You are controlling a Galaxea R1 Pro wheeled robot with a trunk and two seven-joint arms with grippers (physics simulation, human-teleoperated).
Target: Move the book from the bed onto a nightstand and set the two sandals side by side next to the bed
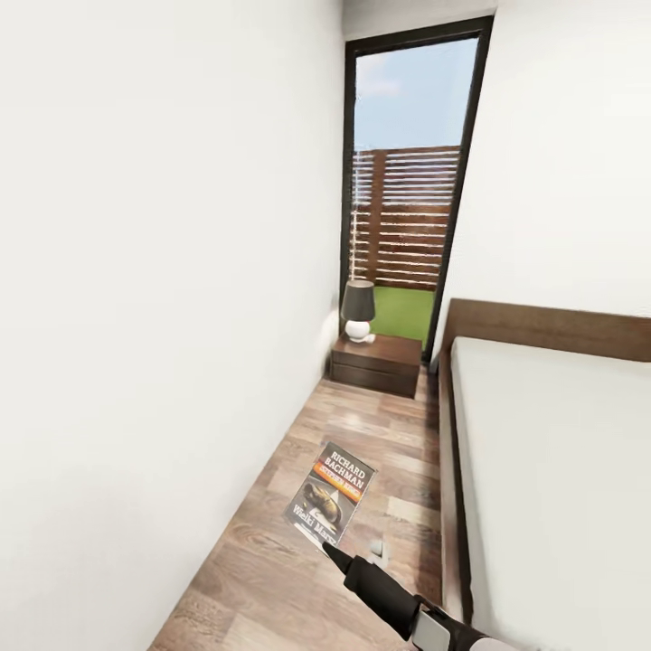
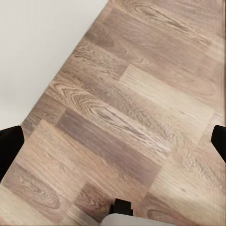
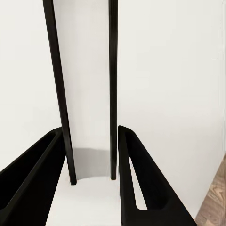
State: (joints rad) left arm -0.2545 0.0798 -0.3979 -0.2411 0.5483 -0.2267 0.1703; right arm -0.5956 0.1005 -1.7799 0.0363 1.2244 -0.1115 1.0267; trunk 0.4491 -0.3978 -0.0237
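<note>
Right gripper (image 1: 336,553) clamping book's (image 1: 331,495) edge

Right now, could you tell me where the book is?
In the head view, the book seems held at a gripper tip, over the wood floor in the aisle between the left wall and the bed, short of the nightstand.

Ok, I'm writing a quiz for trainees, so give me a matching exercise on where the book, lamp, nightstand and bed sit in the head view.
Things:
1. book
2. lamp
3. nightstand
4. bed

Places:
A. at the foot of the window
B. along the right side of the view
C. on top of the nightstand
D. at the tip of the gripper, over the floor

Pairs: 1-D, 2-C, 3-A, 4-B
</note>
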